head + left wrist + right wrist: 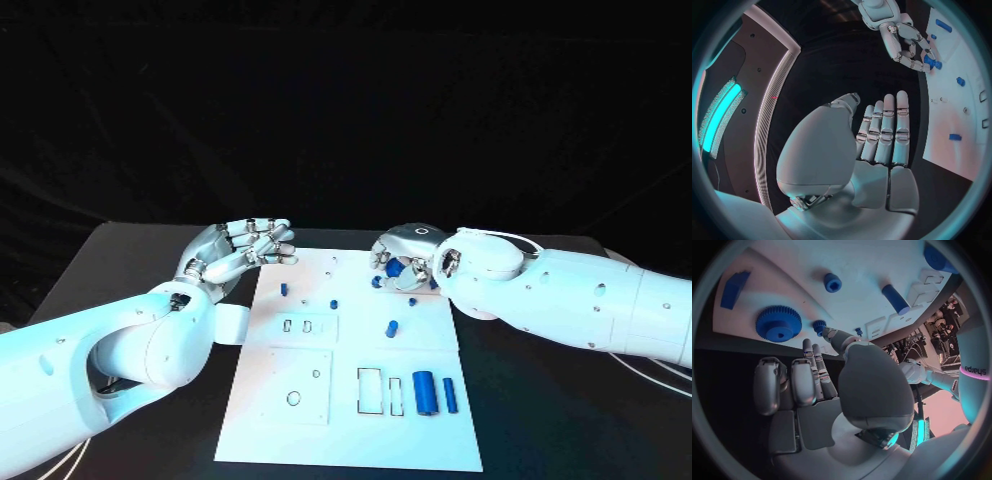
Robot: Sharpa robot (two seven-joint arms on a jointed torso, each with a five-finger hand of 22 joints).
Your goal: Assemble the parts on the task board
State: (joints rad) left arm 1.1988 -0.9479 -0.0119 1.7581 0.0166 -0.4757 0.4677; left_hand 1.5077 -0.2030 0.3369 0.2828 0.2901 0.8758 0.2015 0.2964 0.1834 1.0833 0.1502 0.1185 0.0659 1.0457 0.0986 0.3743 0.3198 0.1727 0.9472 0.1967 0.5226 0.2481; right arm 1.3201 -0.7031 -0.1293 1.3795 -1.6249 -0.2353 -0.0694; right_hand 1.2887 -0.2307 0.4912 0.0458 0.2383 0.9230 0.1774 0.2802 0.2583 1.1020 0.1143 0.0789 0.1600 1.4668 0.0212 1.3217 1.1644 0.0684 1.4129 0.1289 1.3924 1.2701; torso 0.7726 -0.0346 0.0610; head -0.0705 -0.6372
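From the head camera I see the task board (346,420) with a thick blue cylinder (424,392) lying lengthwise near its front edge. My left wrist camera shows the left hand (879,145) flat, released. On the right wrist camera, the right hand (817,390) reaches for a small blue gear (820,326) beside a large gear (778,323).

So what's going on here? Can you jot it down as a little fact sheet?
Setting: white board on a black table
Left hand: hovers at the board's far left corner, fingers nearly straight, holds nothing
Right hand: over the board's far edge, fingertips beside a large blue gear; grip unclear
Loose pieces: a blue cylinder and a thin blue bar at the near right
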